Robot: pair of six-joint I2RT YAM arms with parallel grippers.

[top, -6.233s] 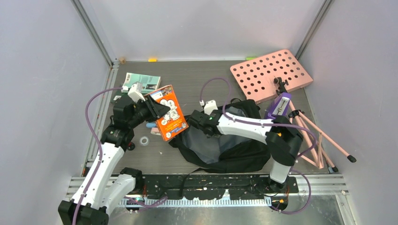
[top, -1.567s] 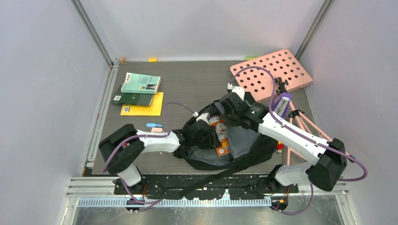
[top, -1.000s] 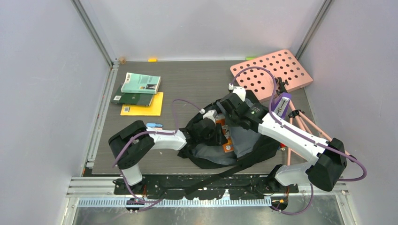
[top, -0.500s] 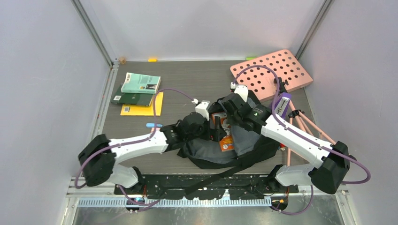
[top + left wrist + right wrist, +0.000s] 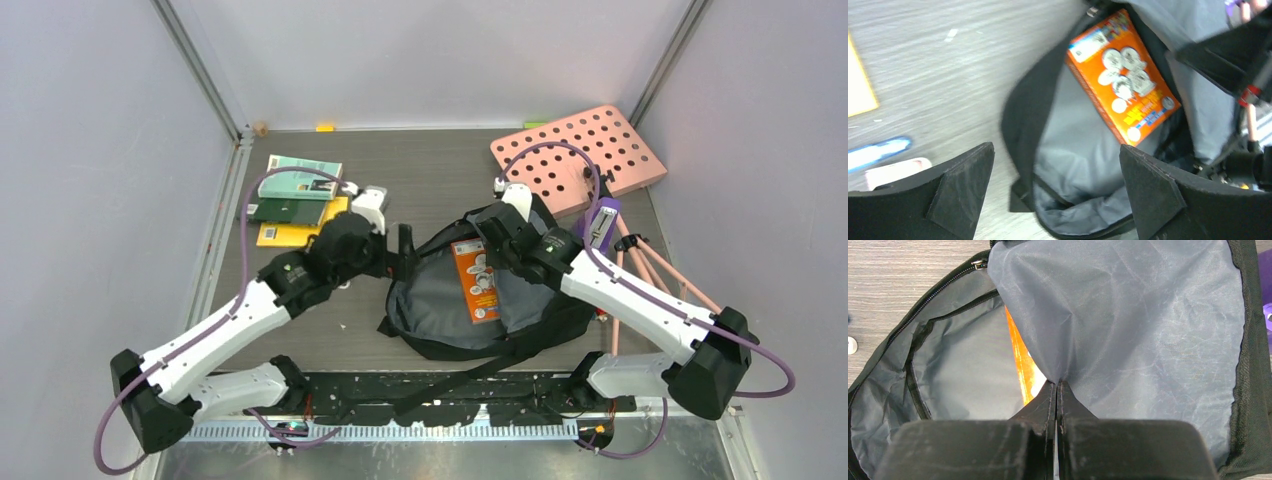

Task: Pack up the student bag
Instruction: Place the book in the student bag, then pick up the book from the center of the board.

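Note:
The student bag (image 5: 520,325) lies open at the table's middle, its grey lining showing. An orange book (image 5: 476,279) rests flat inside it. My left gripper (image 5: 402,254) hovers just left of the bag's mouth, open and empty. In the left wrist view its fingers (image 5: 950,192) frame the bag's rim (image 5: 1025,115) and the orange book (image 5: 1123,75). My right gripper (image 5: 497,237) is at the bag's far side, shut on a fold of the grey lining (image 5: 1128,315). A sliver of the orange book (image 5: 1020,360) shows under that raised flap, beyond my right gripper (image 5: 1058,386).
A teal book (image 5: 300,175), a dark green book (image 5: 285,210) and a yellow book (image 5: 290,234) are stacked at the back left. A pink board with round holes (image 5: 580,155) and pink stand legs (image 5: 680,300) lie at the right. A blue pen (image 5: 878,150) lies left of the bag.
My left gripper has let go of the orange book inside the bag, opened wide and drawn back to the left. My right gripper has kept its hold on the lining.

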